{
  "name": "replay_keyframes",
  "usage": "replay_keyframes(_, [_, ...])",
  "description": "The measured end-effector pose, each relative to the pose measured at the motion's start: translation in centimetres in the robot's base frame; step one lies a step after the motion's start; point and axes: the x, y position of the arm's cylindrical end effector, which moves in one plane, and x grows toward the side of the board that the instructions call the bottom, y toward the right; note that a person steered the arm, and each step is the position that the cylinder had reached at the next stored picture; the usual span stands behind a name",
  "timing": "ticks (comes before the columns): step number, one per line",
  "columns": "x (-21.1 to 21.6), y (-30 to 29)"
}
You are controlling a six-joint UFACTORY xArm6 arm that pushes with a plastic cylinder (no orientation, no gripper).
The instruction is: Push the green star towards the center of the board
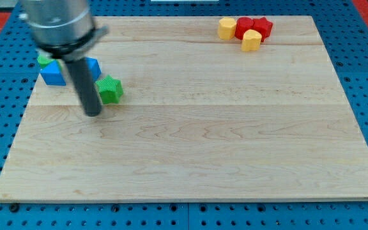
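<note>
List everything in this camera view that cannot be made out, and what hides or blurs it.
- Green block at the view's left: mostly hidden behind the blue block and my arm's housing; shape unclear.
- Second blue block: partly covered by the rod.
- My tip beside the green star: contact cannot be told.
- Arm housing: motion-blurred, cut off by the view's top.
</note>
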Motion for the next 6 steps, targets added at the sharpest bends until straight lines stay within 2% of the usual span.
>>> replay_keyframes(1, [-3.3,-0.5])
replay_keyframes(3, [-5.3,10.5])
replay_keyframes(4, [-7.4,8.8])
replay_keyframes(5, [-16.3,7.5])
replay_keyframes(6, [-17.5,-1.9])
